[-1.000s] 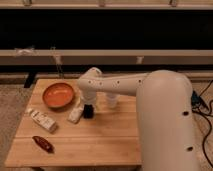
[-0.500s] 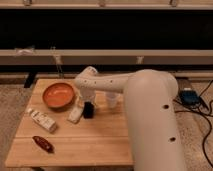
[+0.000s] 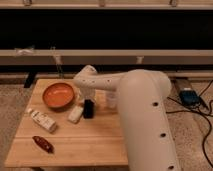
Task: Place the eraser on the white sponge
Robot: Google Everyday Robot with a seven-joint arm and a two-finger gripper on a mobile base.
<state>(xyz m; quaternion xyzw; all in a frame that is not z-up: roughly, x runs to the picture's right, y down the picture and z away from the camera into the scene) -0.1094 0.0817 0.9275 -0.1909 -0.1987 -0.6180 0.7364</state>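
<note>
The black eraser (image 3: 88, 108) is on the wooden table (image 3: 95, 142), right next to the white sponge (image 3: 76, 113), which lies just to its left. The two look close or touching, with the eraser beside the sponge, not on top of it. My gripper (image 3: 86, 98) comes down from the white arm directly above the eraser, at the orange bowl's right rim. The arm hides where the gripper meets the eraser, but the gripper does not hold it.
An orange bowl (image 3: 58, 95) sits at the table's back left. A white labelled bottle (image 3: 41, 120) lies at the left, a dark red pepper-like item (image 3: 43, 143) at the front left. My large white arm (image 3: 145, 115) covers the table's right side. Cables lie on the floor at right.
The arm's bulk has shifted left and covers less of the right side. The gripper stays over the eraser. Eraser and sponge have not visibly moved.
</note>
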